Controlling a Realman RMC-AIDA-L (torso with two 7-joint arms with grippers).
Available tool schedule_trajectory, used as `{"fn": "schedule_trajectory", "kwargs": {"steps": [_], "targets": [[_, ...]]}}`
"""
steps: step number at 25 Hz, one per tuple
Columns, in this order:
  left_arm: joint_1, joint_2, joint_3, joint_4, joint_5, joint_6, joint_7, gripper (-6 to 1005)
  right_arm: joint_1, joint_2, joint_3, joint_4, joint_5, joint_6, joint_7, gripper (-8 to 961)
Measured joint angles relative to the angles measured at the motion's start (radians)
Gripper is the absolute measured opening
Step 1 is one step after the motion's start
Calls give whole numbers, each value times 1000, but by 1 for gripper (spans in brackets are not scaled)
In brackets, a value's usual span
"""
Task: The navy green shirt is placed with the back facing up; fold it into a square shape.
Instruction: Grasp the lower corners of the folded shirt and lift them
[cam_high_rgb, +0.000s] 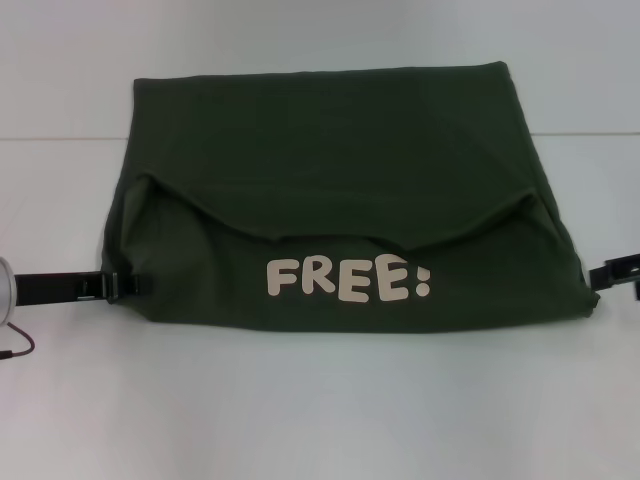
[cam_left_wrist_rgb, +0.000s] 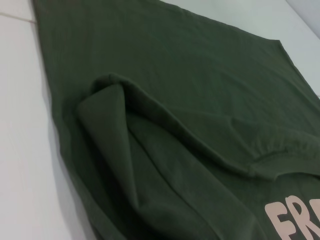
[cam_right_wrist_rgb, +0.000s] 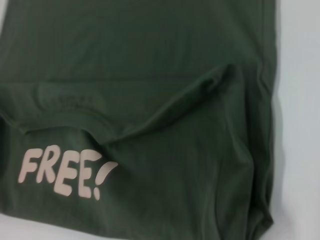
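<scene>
The navy green shirt (cam_high_rgb: 330, 190) lies spread on the white table, far wider than either gripper. Its near part is folded back over the rest, so the cream "FREE!" lettering (cam_high_rgb: 348, 279) faces up close to the front edge. The folded flap ends in a curved hem across the middle (cam_high_rgb: 300, 237). My left gripper (cam_high_rgb: 135, 285) lies low over the shirt's left front corner. At the shirt's right front edge sits my right gripper (cam_high_rgb: 603, 274), touching it or just beside it. The fold and lettering also show in the left wrist view (cam_left_wrist_rgb: 150, 130) and the right wrist view (cam_right_wrist_rgb: 65, 172).
The white table (cam_high_rgb: 320, 410) runs bare in front of the shirt and along both sides. A seam line crosses the table behind the shirt's middle (cam_high_rgb: 60, 138).
</scene>
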Motion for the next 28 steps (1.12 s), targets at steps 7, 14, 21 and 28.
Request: {"fn": "schedule_trajectory", "kwargs": {"steps": [7, 14, 21, 28], "targets": [[0, 0, 0, 0, -1, 1, 4, 45, 34, 10, -38, 113, 3, 142, -15, 887], [0, 0, 0, 0, -11, 4, 12, 45, 62, 27, -54, 176, 8, 221, -40, 868], [3, -2, 0, 0, -22, 7, 16, 45, 69, 41, -59, 185, 3, 252, -44, 867], [3, -2, 0, 0, -23, 8, 16, 46, 76, 55, -83, 191, 3, 260, -45, 868]]}}
